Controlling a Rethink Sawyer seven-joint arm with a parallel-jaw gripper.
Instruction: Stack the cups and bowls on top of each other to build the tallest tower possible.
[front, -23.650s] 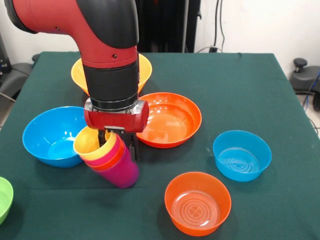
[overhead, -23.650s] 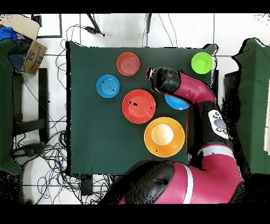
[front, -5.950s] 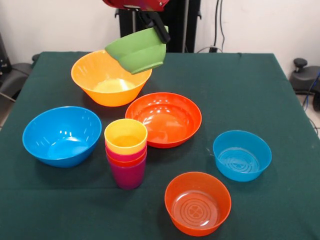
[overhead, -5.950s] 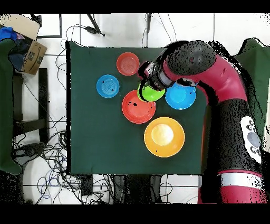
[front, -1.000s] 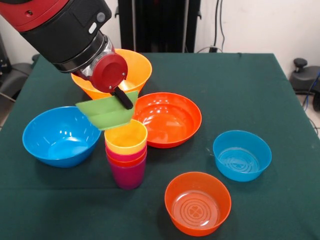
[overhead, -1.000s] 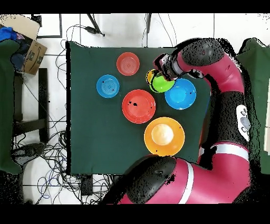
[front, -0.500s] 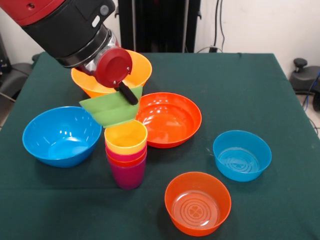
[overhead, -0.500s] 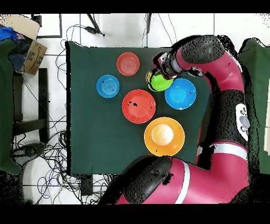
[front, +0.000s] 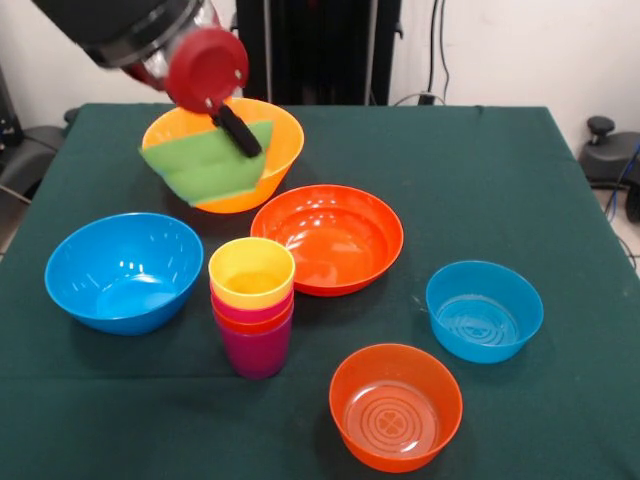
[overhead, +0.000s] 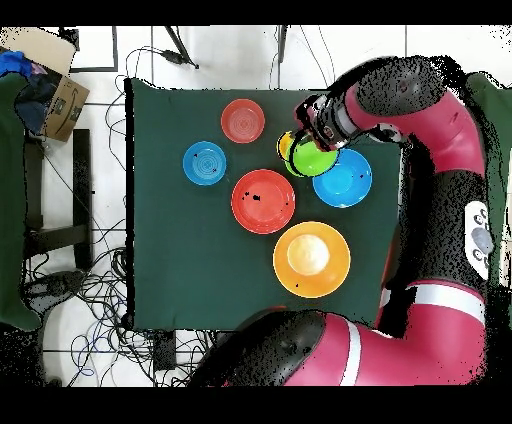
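At the upper left of the front view, we see the gripper (front: 232, 128) clamped on the rim of the small green bowl (front: 205, 165), one black finger (front: 238, 131) lying across its upper right edge. The bowl hangs tilted in the air, in front of the large orange-yellow bowl (front: 275, 135). Below it, at left, sits the large blue bowl (front: 123, 271); the tower (front: 252, 305) stands just right of that. In the overhead view, we find the green bowl beside the tower's yellow rim (overhead: 285, 147).
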